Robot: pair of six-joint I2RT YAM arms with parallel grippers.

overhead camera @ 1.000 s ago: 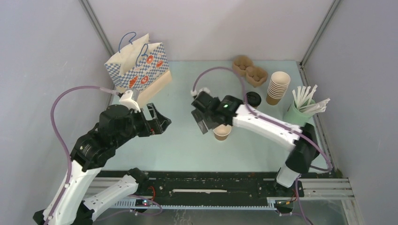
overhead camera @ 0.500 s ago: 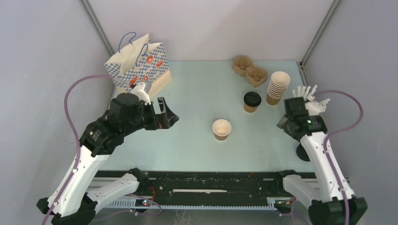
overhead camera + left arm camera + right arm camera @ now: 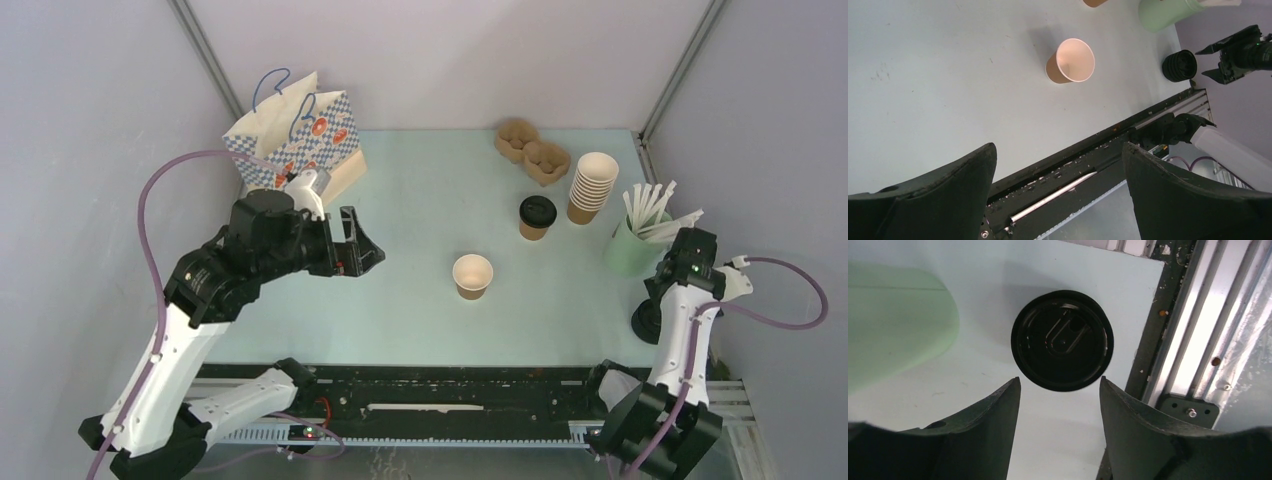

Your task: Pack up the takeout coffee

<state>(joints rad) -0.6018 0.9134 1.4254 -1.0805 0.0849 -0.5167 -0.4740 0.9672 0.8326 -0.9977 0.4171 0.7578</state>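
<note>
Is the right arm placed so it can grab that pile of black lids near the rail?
Probably yes. The right gripper hangs directly above the black lids with jaws open and nothing between. The green straw holder stands beside them, apart.

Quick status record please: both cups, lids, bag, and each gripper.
lidded cup: brown kraft-paper cup with black plastic lid, upright, right of centre
open cup: lidless brown kraft-paper cup, upright, table centre
lids: stack of black plastic lids, near right corner
bag: blue-checked paper bag, standing, far left
left gripper: open, empty
right gripper: open, empty, above the lid stack
</note>
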